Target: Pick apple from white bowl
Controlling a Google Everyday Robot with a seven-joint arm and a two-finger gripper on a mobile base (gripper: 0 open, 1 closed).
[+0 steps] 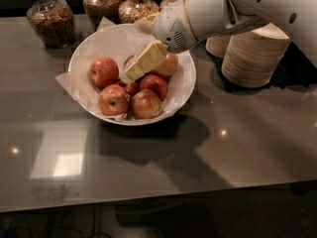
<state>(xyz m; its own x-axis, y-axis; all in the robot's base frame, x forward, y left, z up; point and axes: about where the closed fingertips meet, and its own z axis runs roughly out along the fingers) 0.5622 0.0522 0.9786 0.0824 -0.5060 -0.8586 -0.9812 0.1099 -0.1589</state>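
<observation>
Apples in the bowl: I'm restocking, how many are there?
7 in the white bowl: left apple, two front apples, centre apple, small dark apple, tan apple, another apple mostly under the gripper; others may be hidden.

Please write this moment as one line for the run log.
stage: reach | hand: low over middle of white bowl | apples: in bowl

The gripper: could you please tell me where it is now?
In the camera view, the gripper is over the middle of the white bowl, just above the apples.
</observation>
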